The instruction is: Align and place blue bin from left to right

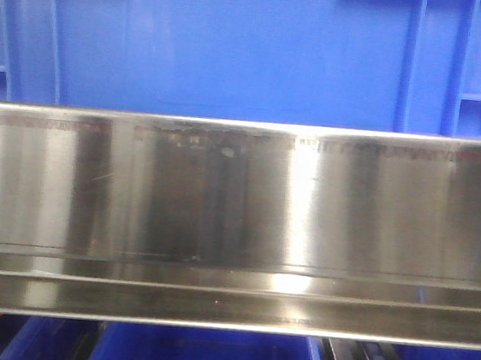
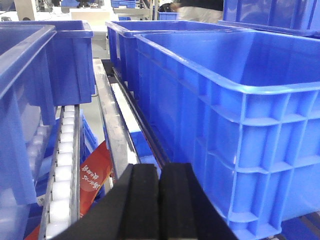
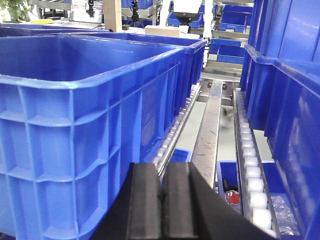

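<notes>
Both grippers are pressed together and hold nothing: the left gripper (image 2: 159,200) shows its two black pads flush against each other at the bottom of its wrist view, and the right gripper (image 3: 162,200) looks the same in its own.

Between them sits the bin (image 2: 235,125), the left gripper low beside one of its corners, the right gripper low beside the opposite corner (image 3: 75,125). In the front view its wall (image 1: 238,42) fills the upper part, just behind a steel rail (image 1: 238,205).

It looks like a stiff moulded crate, empty as far as its inside shows, so probably light for its bulk but wide and awkward. The flat wall panels are smooth and likely slippery against the pads. No single gripper could span it, so I judge that it needs both arms, pressing inward on opposite walls or pushing it along. The ribbed corners and the thick rolled rim offer the surest purchase; the ribs would stop the pads sliding.

Around it stand more blue bins (image 2: 65,65), close on either side and behind. White rollers (image 3: 247,165) and steel rails run along the gaps. A red card (image 2: 95,172) lies below the rollers in the left wrist view.
</notes>
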